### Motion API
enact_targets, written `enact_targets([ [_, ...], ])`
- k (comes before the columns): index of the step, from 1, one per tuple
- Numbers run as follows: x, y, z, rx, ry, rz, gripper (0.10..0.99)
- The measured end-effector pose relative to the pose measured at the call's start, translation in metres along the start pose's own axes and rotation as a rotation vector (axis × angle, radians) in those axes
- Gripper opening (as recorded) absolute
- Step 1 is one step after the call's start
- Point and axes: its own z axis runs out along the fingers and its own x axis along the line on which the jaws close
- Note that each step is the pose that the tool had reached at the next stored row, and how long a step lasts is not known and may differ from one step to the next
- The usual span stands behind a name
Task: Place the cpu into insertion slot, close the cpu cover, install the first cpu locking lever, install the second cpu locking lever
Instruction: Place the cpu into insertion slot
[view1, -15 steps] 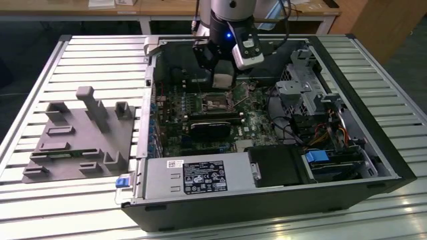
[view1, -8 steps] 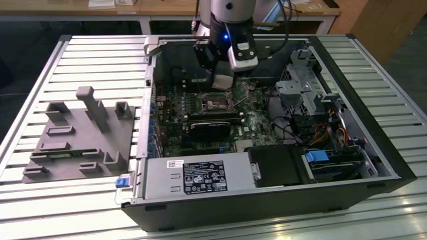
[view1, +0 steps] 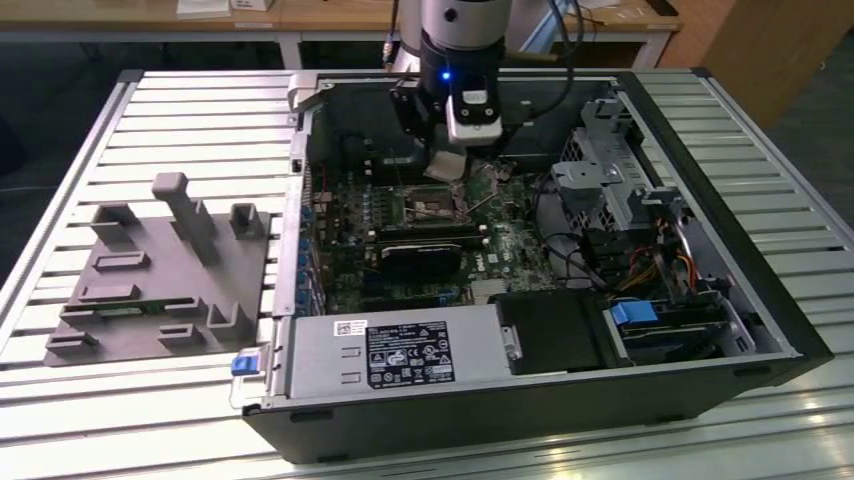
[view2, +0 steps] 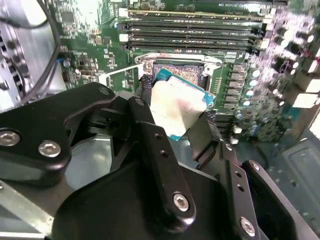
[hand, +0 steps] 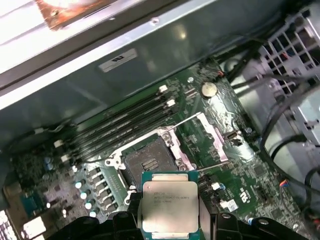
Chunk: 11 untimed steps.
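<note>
The gripper (view2: 176, 106) is clamped on the cpu (hand: 170, 207) by its edges, holding it just above the open insertion slot (hand: 147, 162). The cpu cover (hand: 215, 137) stands raised beside the slot, and memory slots (hand: 125, 120) run along its other side. Around the slot, the computer case (view1: 747, 300) lies on a slatted metal table (view1: 200, 110).

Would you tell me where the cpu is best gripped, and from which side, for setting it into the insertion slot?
By two opposite edges, coming from above its metal top, as the gripper holds it now. The cpu is a thin flat square, so only its edges give the fingers purchase, and its underside probably has to stay free to meet the open insertion slot.
</note>
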Motion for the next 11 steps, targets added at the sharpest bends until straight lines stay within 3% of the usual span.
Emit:
enact_targets([
  [11,0.0000,-0.0004,0.0046,-0.002,-0.0180,0.200,0.537],
])
